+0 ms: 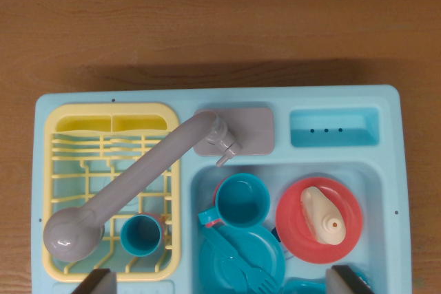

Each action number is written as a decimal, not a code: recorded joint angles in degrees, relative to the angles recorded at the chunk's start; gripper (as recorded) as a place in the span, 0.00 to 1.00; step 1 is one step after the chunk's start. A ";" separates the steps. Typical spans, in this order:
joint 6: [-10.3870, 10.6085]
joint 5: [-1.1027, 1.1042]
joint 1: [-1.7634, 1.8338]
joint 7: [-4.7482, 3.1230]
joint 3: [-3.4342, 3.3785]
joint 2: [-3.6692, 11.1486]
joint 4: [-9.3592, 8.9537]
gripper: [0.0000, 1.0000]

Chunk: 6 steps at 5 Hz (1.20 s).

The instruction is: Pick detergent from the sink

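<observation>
Wooden brown counter (220, 18) carries a pale blue plastic toy sink unit (389, 101), seen from above. Its basin, at 5 o'clock of the view, holds the cream teardrop-shaped detergent bottle (324, 216), lying on a red round plate (293, 228). At the bottle's 9 o'clock sits a teal cup (241, 200) above a teal plate (238, 256). A grey faucet (131, 184) swings over the yellow dish rack (172, 170). The gripper (219, 281) shows 2 dark fingertips (93, 281) set wide apart, holding nothing. Judged step: approach. Next, it must shift toward 3 o'clock, centre over the bottle and descend.
</observation>
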State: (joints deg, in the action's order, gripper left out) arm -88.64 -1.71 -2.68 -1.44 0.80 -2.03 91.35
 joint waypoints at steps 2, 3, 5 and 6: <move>0.42 -0.07 -0.05 -0.29 0.06 0.11 -0.32 0.00; 0.42 -0.07 -0.05 -0.29 0.06 0.11 -0.32 0.00; 1.15 -0.20 -0.13 -0.80 0.15 0.29 -0.86 0.00; 2.21 -0.39 -0.25 -1.54 0.29 0.57 -1.66 0.00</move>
State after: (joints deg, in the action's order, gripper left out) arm -86.43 -2.10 -2.93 -2.97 1.09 -1.46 89.69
